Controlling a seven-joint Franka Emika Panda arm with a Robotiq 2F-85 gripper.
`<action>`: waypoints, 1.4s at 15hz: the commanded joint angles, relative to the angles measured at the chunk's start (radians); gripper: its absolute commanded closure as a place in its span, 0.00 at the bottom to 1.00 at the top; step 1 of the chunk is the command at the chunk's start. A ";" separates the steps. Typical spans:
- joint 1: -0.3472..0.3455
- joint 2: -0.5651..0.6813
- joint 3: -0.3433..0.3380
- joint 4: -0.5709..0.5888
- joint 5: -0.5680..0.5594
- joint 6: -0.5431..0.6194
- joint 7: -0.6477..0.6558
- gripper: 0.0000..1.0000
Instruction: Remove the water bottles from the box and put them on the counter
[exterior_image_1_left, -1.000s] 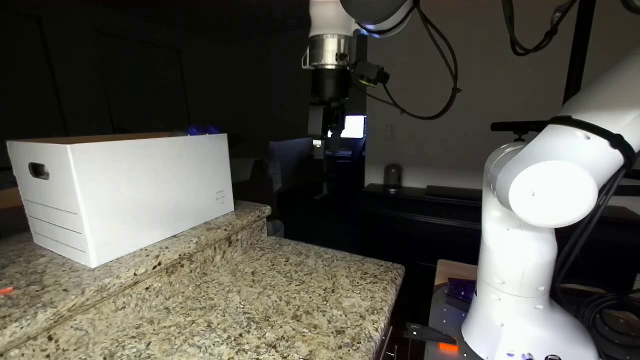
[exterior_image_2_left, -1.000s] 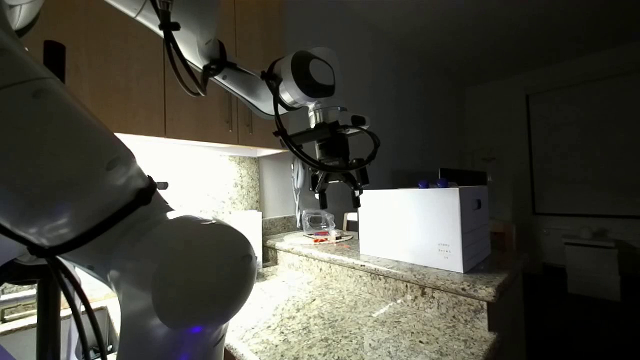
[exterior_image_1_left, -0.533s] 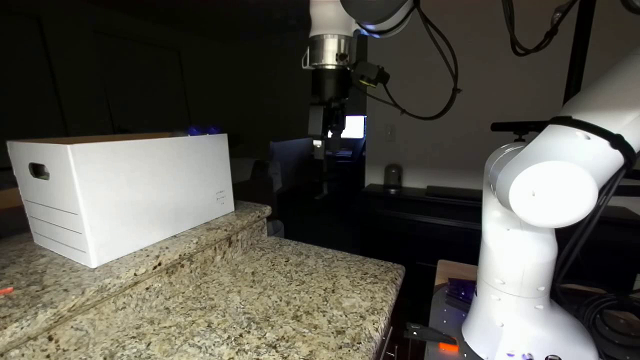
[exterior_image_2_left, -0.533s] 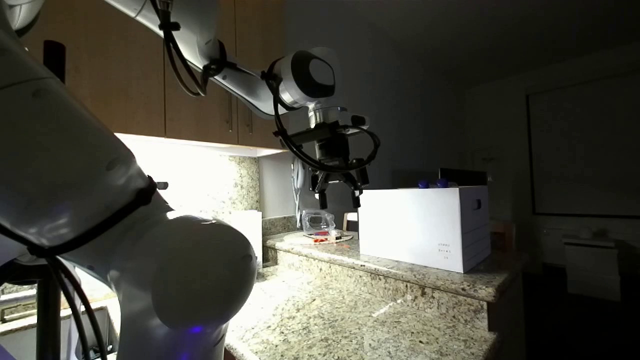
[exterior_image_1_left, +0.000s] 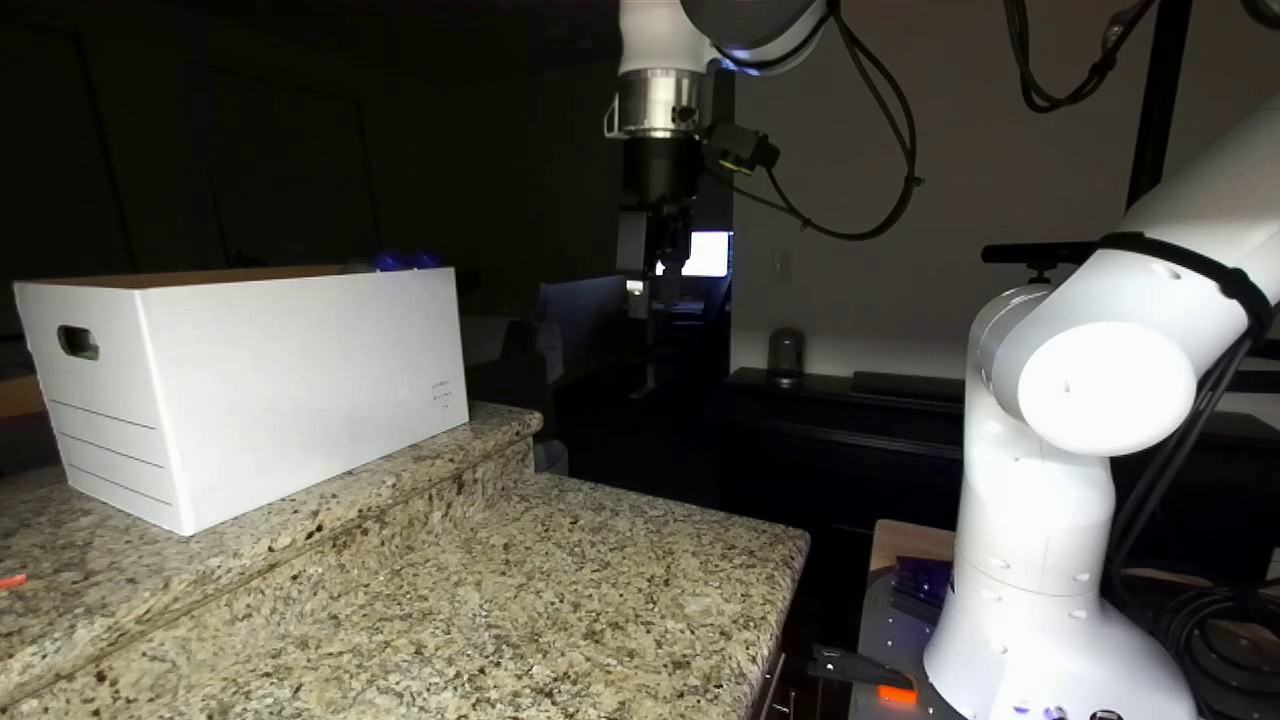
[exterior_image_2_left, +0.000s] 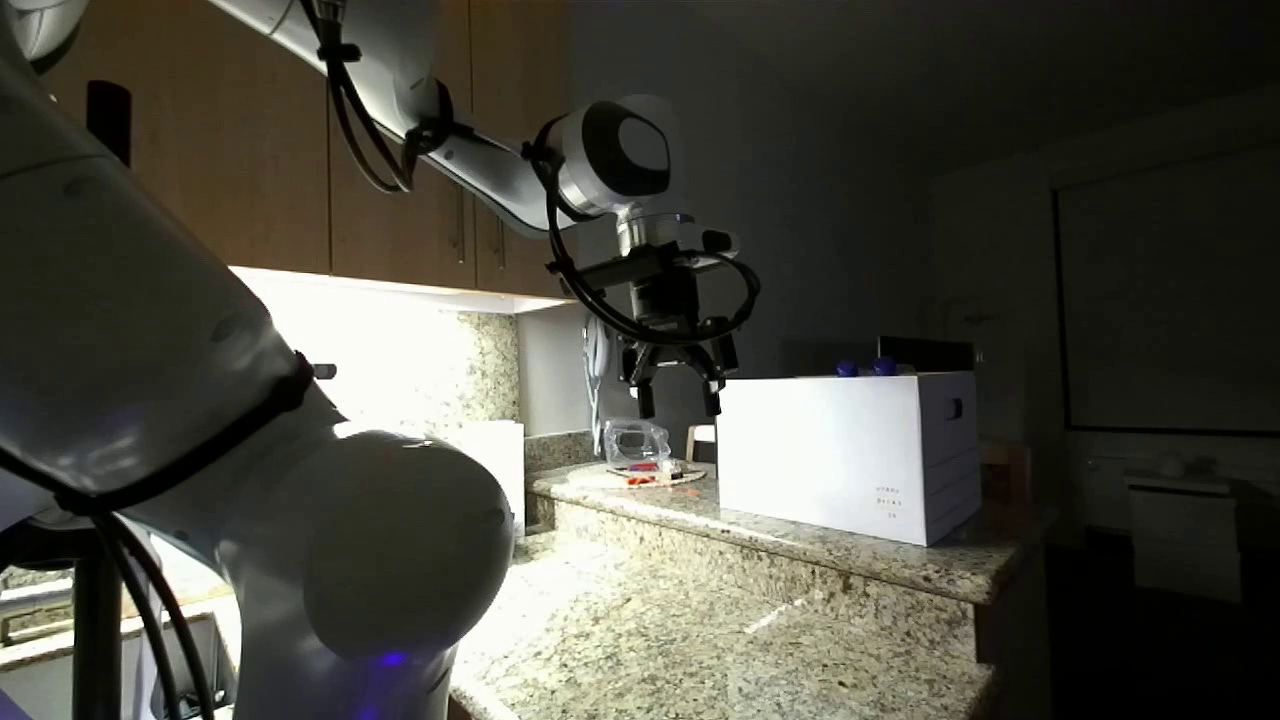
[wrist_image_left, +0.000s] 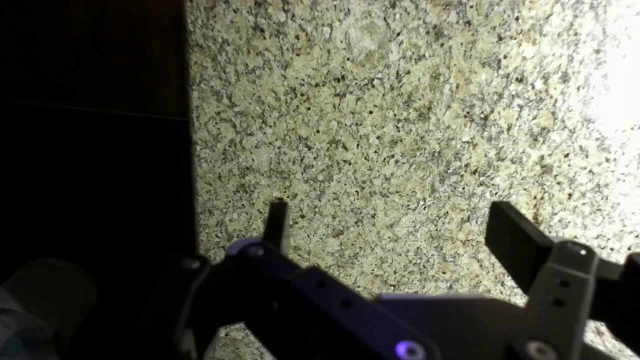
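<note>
Poised with the claw (exterior_image_2_left: 679, 402) spread wide and gripping nothing, over the lower slab of the counter (wrist_image_left: 350, 125). Best to rise first, then cross the near long wall of the box (exterior_image_2_left: 820, 450) to the water bottles (exterior_image_2_left: 847, 369), off to the right of the claw in an exterior view, down inside near the lettered corner. Judging by blue caps (exterior_image_1_left: 390, 261) just above the rim, probably upright, but hard to confirm with bodies hidden
</note>
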 joint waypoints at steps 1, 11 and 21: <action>0.003 0.001 -0.002 0.003 -0.002 -0.003 0.002 0.00; -0.004 -0.016 0.004 -0.048 -0.087 0.271 -0.040 0.00; -0.083 0.233 -0.026 0.179 -0.233 0.815 -0.057 0.00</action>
